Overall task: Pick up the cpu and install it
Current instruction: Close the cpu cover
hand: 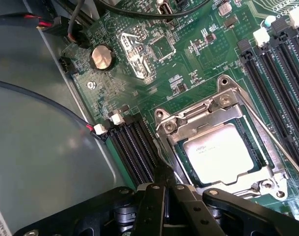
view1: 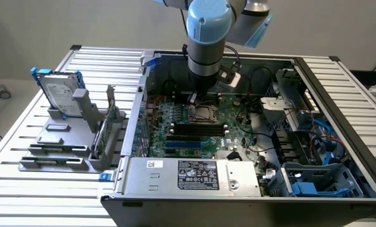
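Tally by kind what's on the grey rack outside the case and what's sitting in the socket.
Hard drive, upright on the rack: 1
Expansion card, upright on the rack: 1
Memory stick, in the rack's low holders: 2
Cpu, seated in the socket: 1
Total: 5

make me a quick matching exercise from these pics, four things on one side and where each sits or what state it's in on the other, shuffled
Things:
1. cpu
2. end effector
3. hard drive
4. coin cell battery

Places or states:
A. standing upright in a grey rack outside the case, on the exterior view's left
B. lying in the metal-framed socket on the motherboard
C. round, seated on the green board near black cables
D. shut, just beside the socket

Pairs: 1-B, 2-D, 3-A, 4-C
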You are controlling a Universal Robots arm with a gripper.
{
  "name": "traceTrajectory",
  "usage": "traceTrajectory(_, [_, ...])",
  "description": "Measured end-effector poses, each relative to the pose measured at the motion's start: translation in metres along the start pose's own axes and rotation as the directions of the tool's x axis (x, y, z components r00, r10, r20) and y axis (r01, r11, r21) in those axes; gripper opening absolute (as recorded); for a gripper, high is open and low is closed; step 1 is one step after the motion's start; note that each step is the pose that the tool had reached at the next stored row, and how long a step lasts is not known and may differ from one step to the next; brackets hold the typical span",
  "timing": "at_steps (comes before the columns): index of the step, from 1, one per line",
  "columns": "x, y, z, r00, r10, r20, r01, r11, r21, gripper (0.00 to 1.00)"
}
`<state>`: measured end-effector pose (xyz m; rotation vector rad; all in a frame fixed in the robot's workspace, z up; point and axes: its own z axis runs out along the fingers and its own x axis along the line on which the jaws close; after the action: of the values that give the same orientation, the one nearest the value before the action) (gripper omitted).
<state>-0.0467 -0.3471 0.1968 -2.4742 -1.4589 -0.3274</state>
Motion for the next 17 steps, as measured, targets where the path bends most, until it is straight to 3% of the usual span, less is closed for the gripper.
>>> traceTrajectory(10, [-0.007, -0.0172, -0.0089, 1.0000, 0.000, -0.0069, 0.000, 1.0000, 0.0074, 0.11])
traceTrajectory(17, [-0.016, -0.0197, -0.0119, 1.0000, 0.000, -0.0096, 0.000, 1.0000, 0.0089, 0.11])
